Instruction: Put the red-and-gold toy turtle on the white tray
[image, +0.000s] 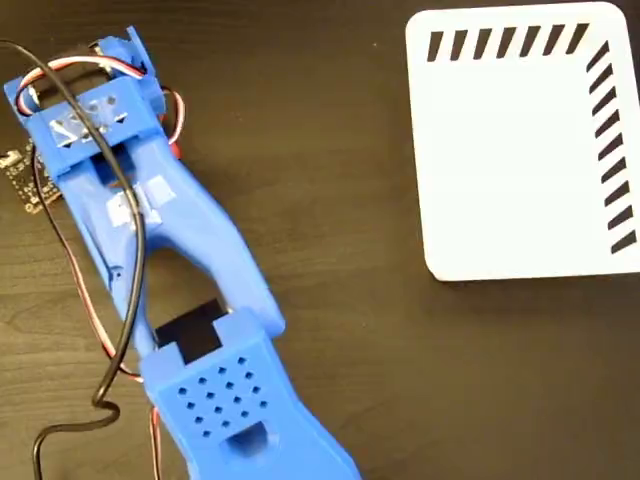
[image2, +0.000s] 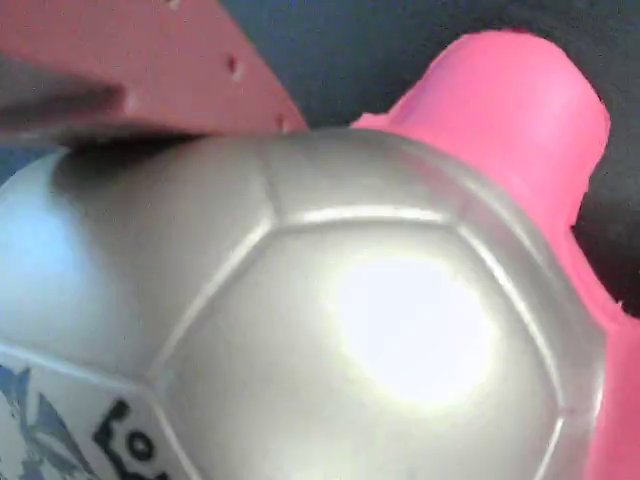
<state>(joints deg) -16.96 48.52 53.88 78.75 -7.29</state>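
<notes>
In the wrist view the red-and-gold toy turtle (image2: 330, 330) fills almost the whole picture, right under the tool and very close to the lens: its domed shell, which looks silvery-pale here with a bright glare spot, shows raised seams dividing it into panels, and a bit of black print sits at the lower left edge. A coral-pink limb or head of the turtle sticks up at the upper right of the shell, against a dark background. A flat reddish finger (image2: 150, 70) of the tool comes in from the upper left and lies against the top of the shell, with a dark shadow where they meet; the other finger is out of the picture, so I cannot tell whether the tool is clamped on the turtle or merely resting against it, nor how wide it stands. In the fixed view the blue arm (image: 190, 300) stretches from the lower middle up to the upper left over the dark wood-grain worktop (image: 350, 250), with black and red-and-white cables (image: 110, 300) trailing along its left side; the tool itself and the turtle are hidden beneath the arm's upper end. The white tray (image: 510, 160) lies flat at the upper right, well apart from the arm, with short black diagonal stripes along its top and right edges, and nothing rests on its surface.
</notes>
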